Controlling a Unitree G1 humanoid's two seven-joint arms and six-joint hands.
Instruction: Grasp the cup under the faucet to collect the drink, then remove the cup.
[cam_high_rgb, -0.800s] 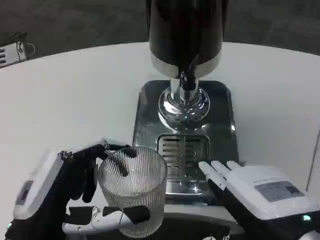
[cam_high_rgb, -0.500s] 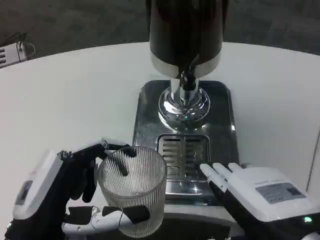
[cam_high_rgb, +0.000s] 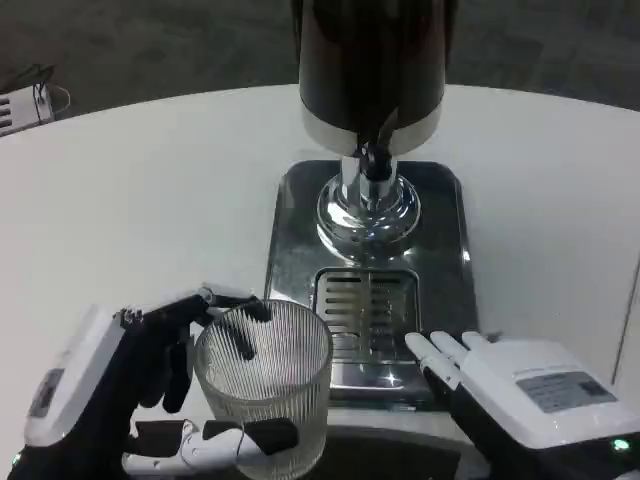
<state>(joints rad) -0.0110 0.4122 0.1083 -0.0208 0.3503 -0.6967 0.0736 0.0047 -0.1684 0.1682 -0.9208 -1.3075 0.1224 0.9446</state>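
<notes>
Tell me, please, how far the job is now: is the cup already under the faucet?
Done: the left hand grips the ribbed glass cup. In hand: the cup looks empty and sits left of the drip grate, not below the faucet. Left: placing it there, filling, removing. The right hand rests open nearby.

Round white table (cam_high_rgb: 150, 200) with a curved far edge, dark grey carpeted floor (cam_high_rgb: 180, 45) beyond the table, small white device with cables (cam_high_rgb: 25, 100) off the table's far left edge
</notes>
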